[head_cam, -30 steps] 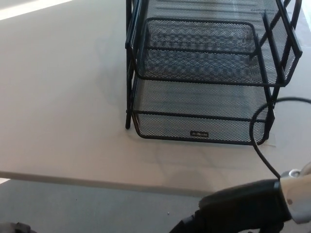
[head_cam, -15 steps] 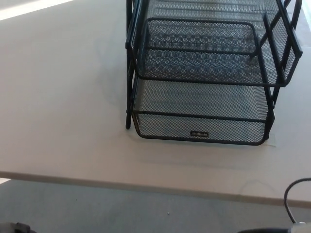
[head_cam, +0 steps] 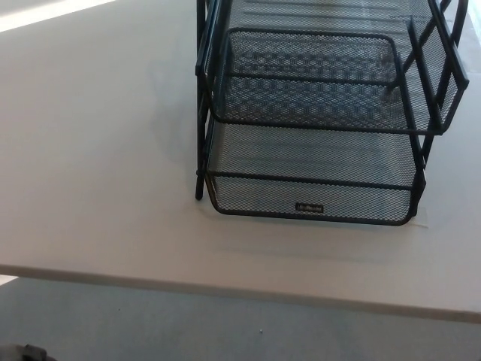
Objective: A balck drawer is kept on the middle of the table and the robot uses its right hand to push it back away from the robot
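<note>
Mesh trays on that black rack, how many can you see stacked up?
2. The bottom tray sits on the table, one tray above it, cut off by the picture's edge; more may be hidden above.

Black mesh drawer [head_cam: 312, 124], tiered, stands upright on the table [head_cam: 98, 165].

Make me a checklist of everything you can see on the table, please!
Surface: pale table, its near edge running across the lower part of the view.
Job's things: black mesh tray rack standing on the table, stacked trays, a small label on the front of the bottom tray.
Clutter: nothing seen.
Hands: neither robot hand is in view.
Cables: nothing seen.
Surroundings: grey floor below the table edge; a small dark object at the bottom left corner, too little showing to tell what it is.
</note>
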